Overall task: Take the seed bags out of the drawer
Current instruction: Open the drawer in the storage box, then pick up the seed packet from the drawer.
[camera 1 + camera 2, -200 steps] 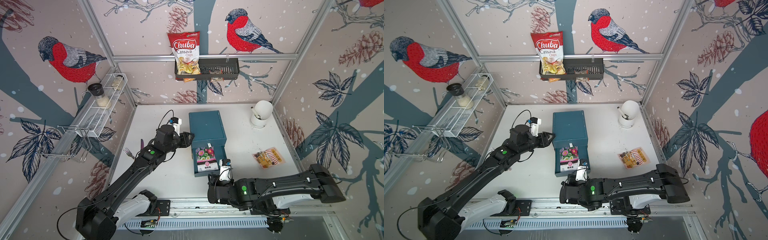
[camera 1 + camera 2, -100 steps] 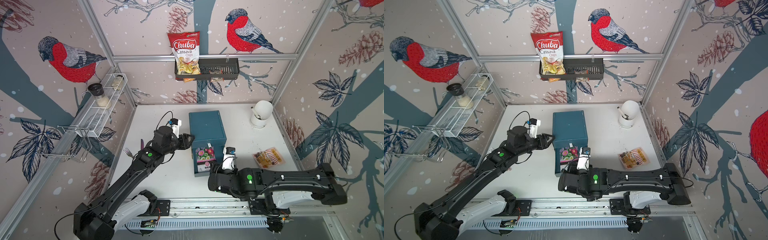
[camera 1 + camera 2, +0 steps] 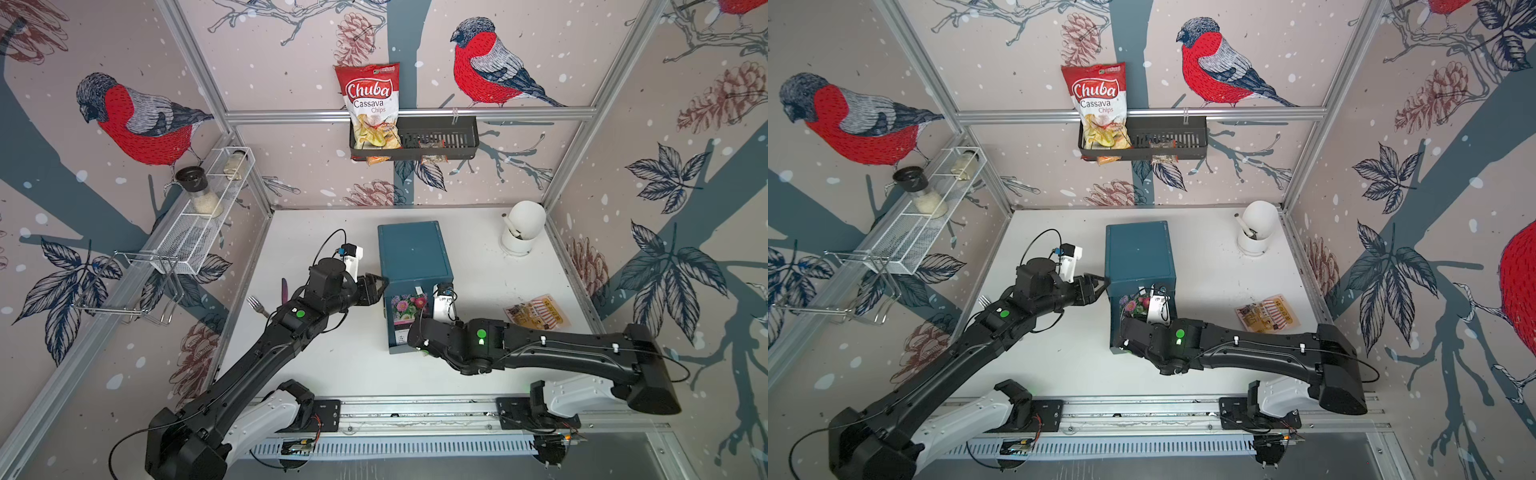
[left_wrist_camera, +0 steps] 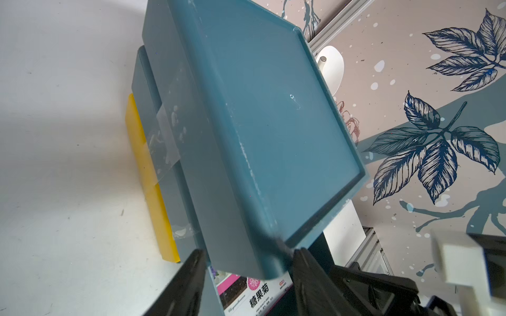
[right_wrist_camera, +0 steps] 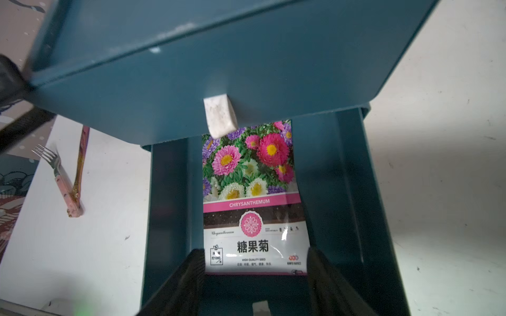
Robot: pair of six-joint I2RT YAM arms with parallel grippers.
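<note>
- Right claw (image 5: 254,251): released, holding nothing. It hangs over the front end of the drawer (image 5: 336,191), one jaw on either side of the flower seed bag (image 5: 252,197).
- Key relation: the flower seed bag lies flat on the drawer floor, directly ahead of and below the right claw. Its long axis runs along the drawer's line of travel and its near short edge faces the claw. The jaws span its short width, so a grasp would probably need a descent onto that near edge.
- Nearer arm: the right. The left claw (image 4: 247,254) sits at the front corner of the blue cabinet (image 3: 411,249), a jaw on each side of the top's corner. I cannot tell whether it is clenched there or only resting.
- Drawer: it stands open toward the robot. Only the flower seed bag shows inside, and its far end runs under the cabinet front. No green bag is in sight; whether one lies deeper in, I cannot tell.
- Striped orange-yellow seed bag (image 3: 538,313): out on the white bench (image 3: 353,361), well apart from the drawer on the right arm's side.
- Black wall basket (image 3: 453,141): holds the red Chuba chips bag (image 3: 372,104), not part of the task.
</note>
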